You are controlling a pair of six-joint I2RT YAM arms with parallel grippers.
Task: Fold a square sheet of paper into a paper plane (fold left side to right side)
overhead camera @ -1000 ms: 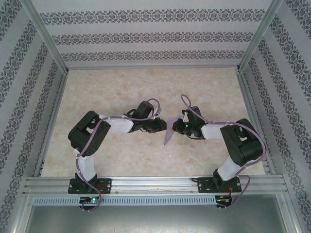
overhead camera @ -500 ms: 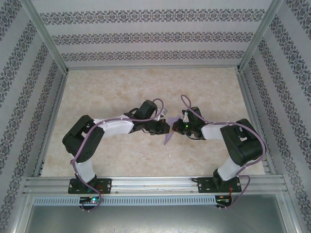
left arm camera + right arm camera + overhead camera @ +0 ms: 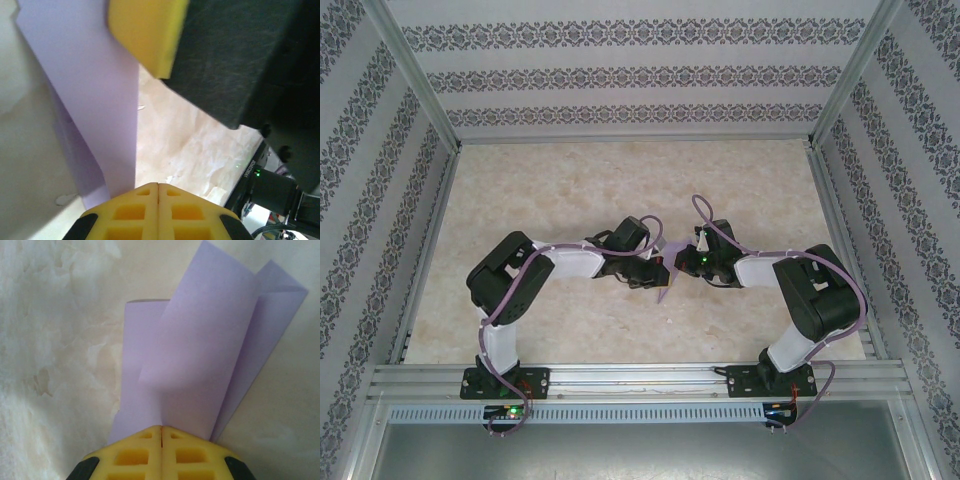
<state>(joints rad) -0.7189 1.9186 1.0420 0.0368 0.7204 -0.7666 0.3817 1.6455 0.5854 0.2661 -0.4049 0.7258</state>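
The square sheet of paper (image 3: pixel 667 285), lavender and creased into a narrow strip with loose flaps, hangs between the two gripper tips at the table's middle. My right gripper (image 3: pixel 161 429) is shut on it, and the paper (image 3: pixel 200 355) fans out straight from the seam of its yellow pads. My left gripper (image 3: pixel 158 186) is shut too, pads pressed together. There the paper (image 3: pixel 95 100) runs past the left finger, and none shows in the seam. One yellow pad (image 3: pixel 145 35) of the right gripper looms just above. From overhead, the left gripper (image 3: pixel 658 268) and right gripper (image 3: pixel 682 262) nearly touch.
The table (image 3: pixel 620 180) has a beige marbled top. Patterned walls (image 3: pixel 620 75) close it in on three sides, and an aluminium rail (image 3: pixel 640 378) runs along the near edge with both arm bases on it.
The left gripper has moved toward the near edge, along the paper, and its jaws have shut. The left arm's elbow has shifted. The right arm and its hold on the paper are unchanged.
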